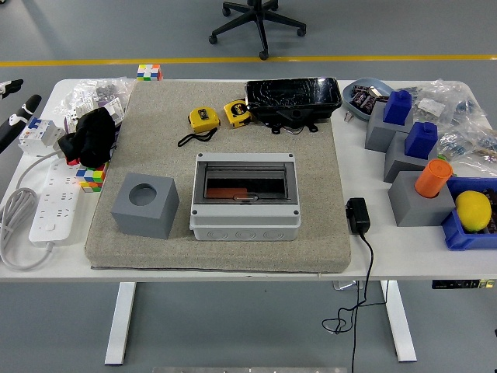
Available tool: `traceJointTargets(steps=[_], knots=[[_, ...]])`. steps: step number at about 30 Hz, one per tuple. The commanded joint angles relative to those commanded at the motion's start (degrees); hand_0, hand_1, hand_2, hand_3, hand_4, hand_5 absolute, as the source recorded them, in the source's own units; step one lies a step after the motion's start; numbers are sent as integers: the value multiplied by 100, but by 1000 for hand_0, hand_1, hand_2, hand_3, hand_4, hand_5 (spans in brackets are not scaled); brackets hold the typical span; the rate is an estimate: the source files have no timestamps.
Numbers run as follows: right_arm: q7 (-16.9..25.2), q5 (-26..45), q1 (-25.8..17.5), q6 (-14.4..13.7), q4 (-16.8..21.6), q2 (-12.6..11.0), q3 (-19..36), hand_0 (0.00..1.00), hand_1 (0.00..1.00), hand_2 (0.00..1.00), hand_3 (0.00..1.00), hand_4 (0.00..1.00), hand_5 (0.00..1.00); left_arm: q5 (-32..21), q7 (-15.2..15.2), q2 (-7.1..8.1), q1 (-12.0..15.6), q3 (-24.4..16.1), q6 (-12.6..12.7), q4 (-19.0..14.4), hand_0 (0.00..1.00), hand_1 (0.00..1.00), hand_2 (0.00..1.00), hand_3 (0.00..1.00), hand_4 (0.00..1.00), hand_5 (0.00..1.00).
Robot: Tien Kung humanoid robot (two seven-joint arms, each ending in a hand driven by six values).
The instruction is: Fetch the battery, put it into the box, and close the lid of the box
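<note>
Grey junction box (pixel 245 196) at the middle of the beige mat (pixel 217 241), dark lid shut over an orange battery (pixel 227 191) seen through it, grey cube block (pixel 144 204) just left, two yellow tape measures (pixel 203 118) behind, left hand (pixel 11 116) barely showing at the left edge, finger state not discernible

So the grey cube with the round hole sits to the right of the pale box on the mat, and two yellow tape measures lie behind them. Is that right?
Not quite. The head view shows the grey cube to the left of the pale box, not the right. Both rest on the mat, and the two yellow tape measures do lie behind them.
</note>
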Motion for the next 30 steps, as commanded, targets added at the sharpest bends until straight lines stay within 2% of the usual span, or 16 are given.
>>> traceJointTargets(steps=[30], knots=[[3, 13, 14, 2, 0, -4, -3, 789, 747, 747, 794, 998, 998, 7, -6, 12, -12, 5, -5, -1, 998, 956, 900, 885, 998, 998]])
